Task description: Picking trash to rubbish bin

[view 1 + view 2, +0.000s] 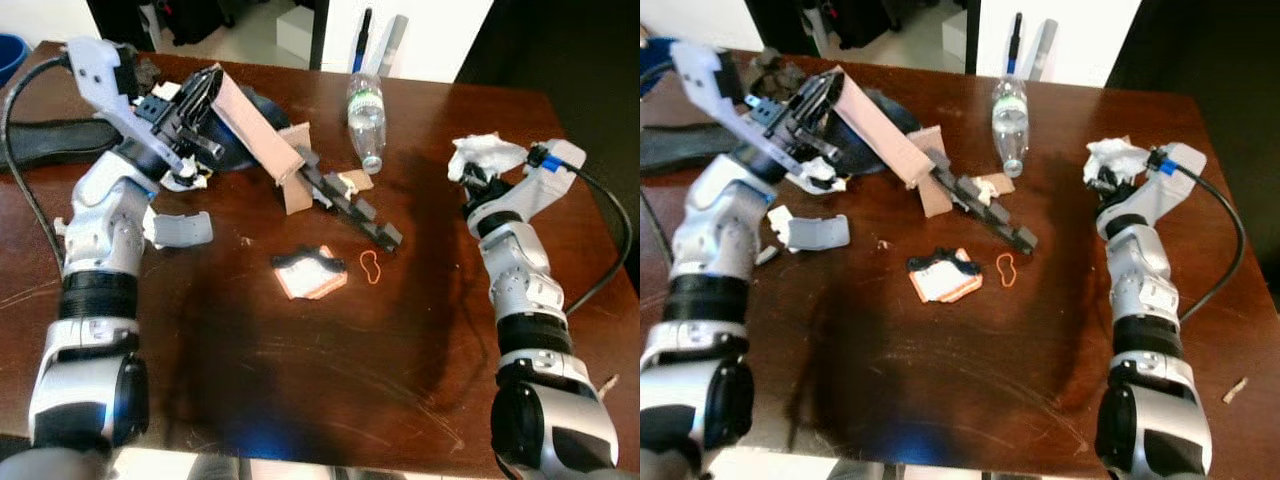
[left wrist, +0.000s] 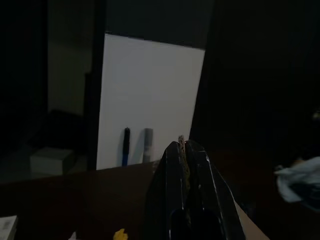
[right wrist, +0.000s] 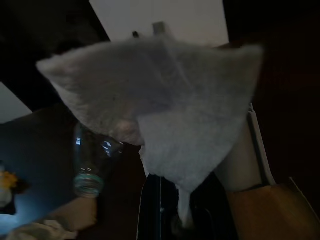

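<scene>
A crumpled white tissue (image 1: 486, 153) sits pinched in the right gripper (image 1: 474, 181), raised over the right side of the dark wooden table (image 1: 300, 370). The left gripper (image 1: 190, 125), fingers pressed together, grips a brown cardboard strip (image 1: 255, 122) near the far left. Between them lie a plastic bottle (image 1: 366, 118), an orange rubber band (image 1: 371, 267) and a torn wrapper (image 1: 310, 272). The table's near half is bare; beyond its far edge stands a white panel (image 1: 420, 35).

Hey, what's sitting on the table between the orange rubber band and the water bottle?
In the left eye view, the dark ridged strip crosses between the water bottle and the orange rubber band, with a small tan scrap beside it.
</scene>
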